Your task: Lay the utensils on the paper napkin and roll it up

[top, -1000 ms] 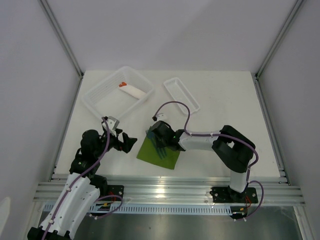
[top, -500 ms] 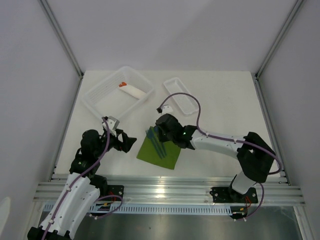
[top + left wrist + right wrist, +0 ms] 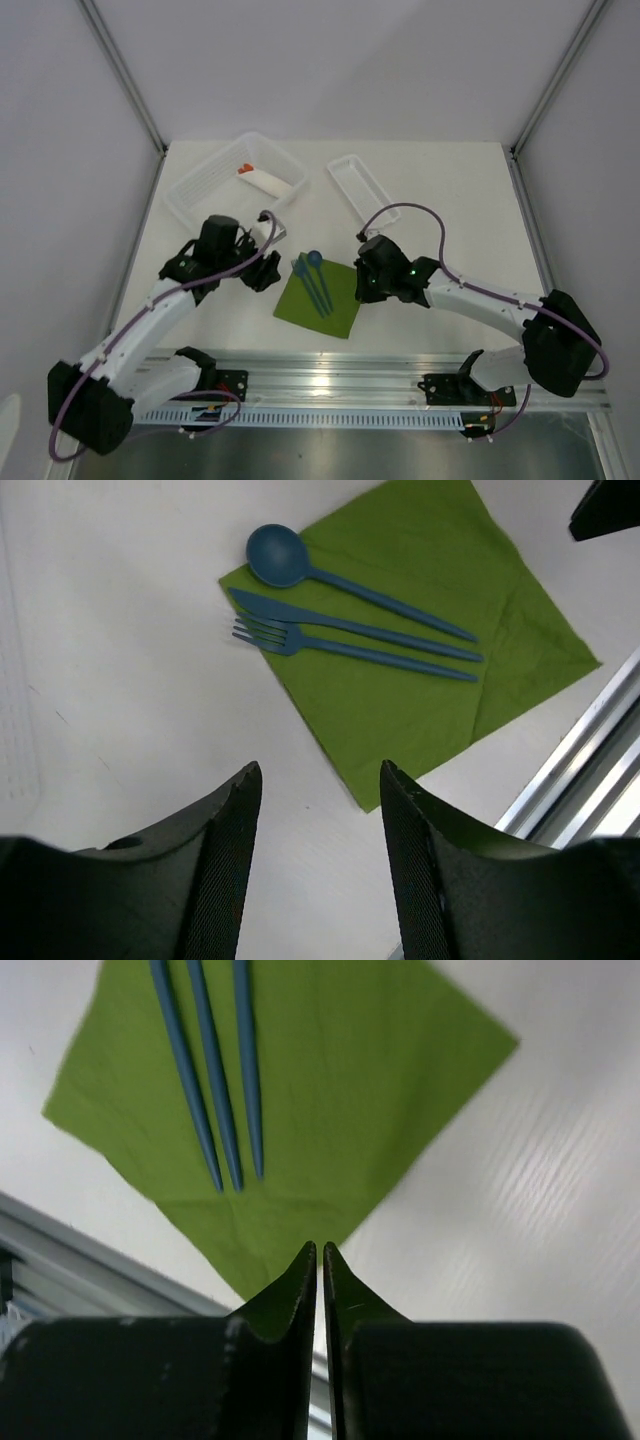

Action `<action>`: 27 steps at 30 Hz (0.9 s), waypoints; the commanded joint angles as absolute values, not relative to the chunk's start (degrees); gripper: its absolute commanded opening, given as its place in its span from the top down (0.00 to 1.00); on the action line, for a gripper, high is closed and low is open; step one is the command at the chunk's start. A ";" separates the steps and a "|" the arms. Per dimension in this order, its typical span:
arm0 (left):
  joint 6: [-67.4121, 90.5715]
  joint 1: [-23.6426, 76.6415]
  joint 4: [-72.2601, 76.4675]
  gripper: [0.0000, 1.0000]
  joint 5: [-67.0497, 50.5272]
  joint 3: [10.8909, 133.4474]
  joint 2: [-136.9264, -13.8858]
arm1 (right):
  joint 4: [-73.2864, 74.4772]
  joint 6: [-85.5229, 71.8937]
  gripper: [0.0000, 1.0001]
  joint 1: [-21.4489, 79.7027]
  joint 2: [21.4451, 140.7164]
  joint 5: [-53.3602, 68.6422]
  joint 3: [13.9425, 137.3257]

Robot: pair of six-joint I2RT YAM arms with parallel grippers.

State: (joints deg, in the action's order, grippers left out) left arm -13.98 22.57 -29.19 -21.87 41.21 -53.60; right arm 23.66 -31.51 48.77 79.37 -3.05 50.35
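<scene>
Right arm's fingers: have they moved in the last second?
Yes. The right fingers backed rightward off the utensils to the napkin's right edge.

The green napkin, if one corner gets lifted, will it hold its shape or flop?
The napkin probably flops: it lies thin and flat, with soft creases near one corner. It looks light, so a push may bunch or slide it. The utensils lying across it might pin it somewhat.

Left end effector (image 3: 318, 780) gapes empty; right end effector (image 3: 320, 1252) is pinched closed.
</scene>
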 commanded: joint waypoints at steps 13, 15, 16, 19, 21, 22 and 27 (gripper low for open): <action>-39.28 29.88 -29.80 0.49 -21.26 46.76 -77.34 | 10.20 -43.94 0.97 47.98 75.76 13.09 29.72; -39.72 30.06 -28.83 0.49 -21.88 46.84 -79.00 | 9.32 -44.56 0.97 48.51 75.67 12.83 28.83; -39.99 30.06 -28.65 0.49 -22.23 46.85 -79.54 | 8.79 -44.82 0.97 48.60 75.76 12.75 28.39; -40.69 30.50 -26.72 0.49 -22.24 46.41 -81.38 | 5.72 -45.26 0.97 48.52 77.59 12.13 27.07; -41.13 30.59 -26.37 0.49 -22.67 46.41 -82.17 | 4.13 -44.65 0.98 48.34 79.53 11.95 27.51; -41.22 30.59 -26.19 0.49 -23.02 46.15 -82.26 | 3.61 -44.47 0.98 48.34 81.46 12.04 27.77; -41.66 30.59 -24.96 0.48 -23.12 45.18 -83.14 | 1.23 -43.51 0.99 48.34 84.99 12.48 28.92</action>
State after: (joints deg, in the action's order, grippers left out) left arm -39.55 30.09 -27.29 -20.97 45.98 -82.52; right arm -0.03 -45.01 48.27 82.13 15.62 29.56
